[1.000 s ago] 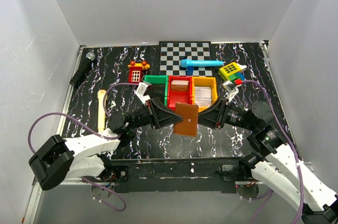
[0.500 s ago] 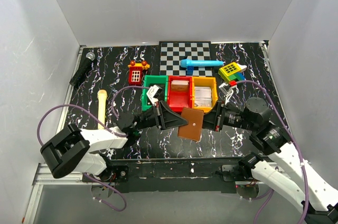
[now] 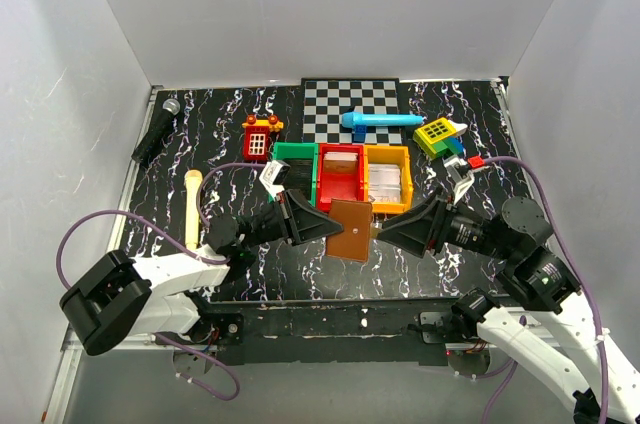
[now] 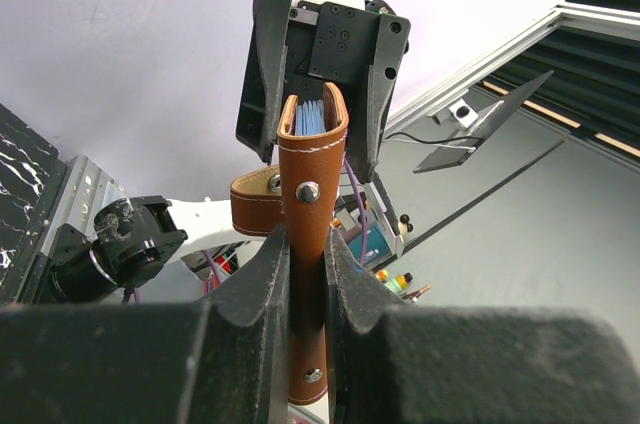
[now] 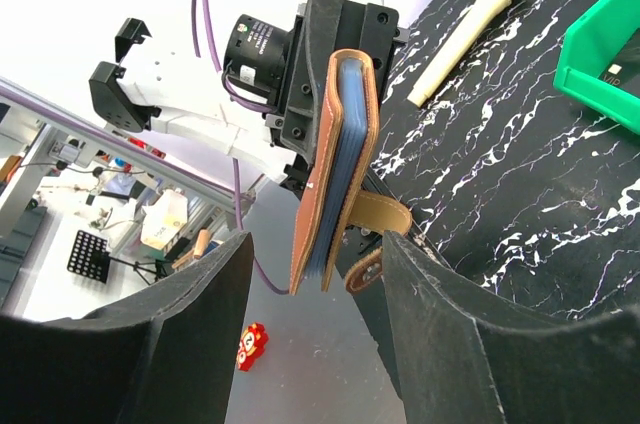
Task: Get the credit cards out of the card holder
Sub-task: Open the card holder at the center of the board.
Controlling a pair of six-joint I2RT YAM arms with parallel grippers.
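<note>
The brown card holder, its strap hanging loose, is held above the middle of the worktop near its near edge, clamped across both covers by the left end effector, with the right end effector spread apart just beside it, and is judged light, smooth and springy, best pinched at the exposed blue card edges.

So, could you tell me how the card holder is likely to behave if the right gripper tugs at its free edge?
The card holder is probably fairly stiff: it stands straight from the left gripper without sagging. Its loose strap will likely flop. Blue layers show at its free edge, so it may spread open rather than resist.
</note>
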